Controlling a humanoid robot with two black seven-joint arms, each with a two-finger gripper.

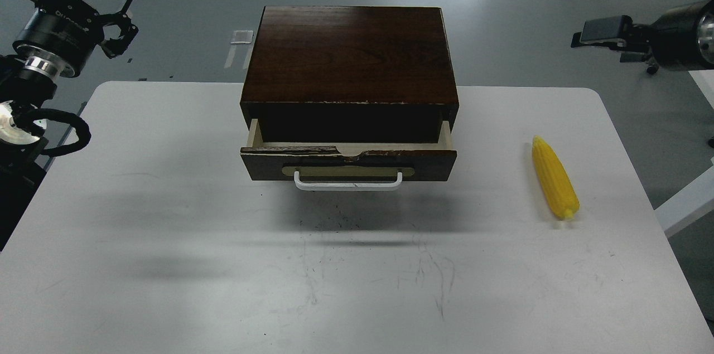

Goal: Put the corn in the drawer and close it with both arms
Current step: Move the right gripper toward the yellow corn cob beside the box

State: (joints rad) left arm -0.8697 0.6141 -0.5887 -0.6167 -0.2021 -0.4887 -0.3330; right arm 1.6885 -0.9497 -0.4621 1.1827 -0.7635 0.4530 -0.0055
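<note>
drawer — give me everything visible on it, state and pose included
The drawer is dark brown wood with pale inner sides and a chipped, notched top edge on its front. A white bar handle sits on a beige plate. It is pulled partly open from the dark wood cabinet, front facing the camera, level. Its inside is in shadow; no contents show. It stands on the white table. Nothing else touches it.

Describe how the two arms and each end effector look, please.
The left arm is black with a silver joint ring, a looping black cable and faint lettering; its end effector has thin black fingers. The right arm is black with a silver ring; its end effector looks like flat black pads.
</note>
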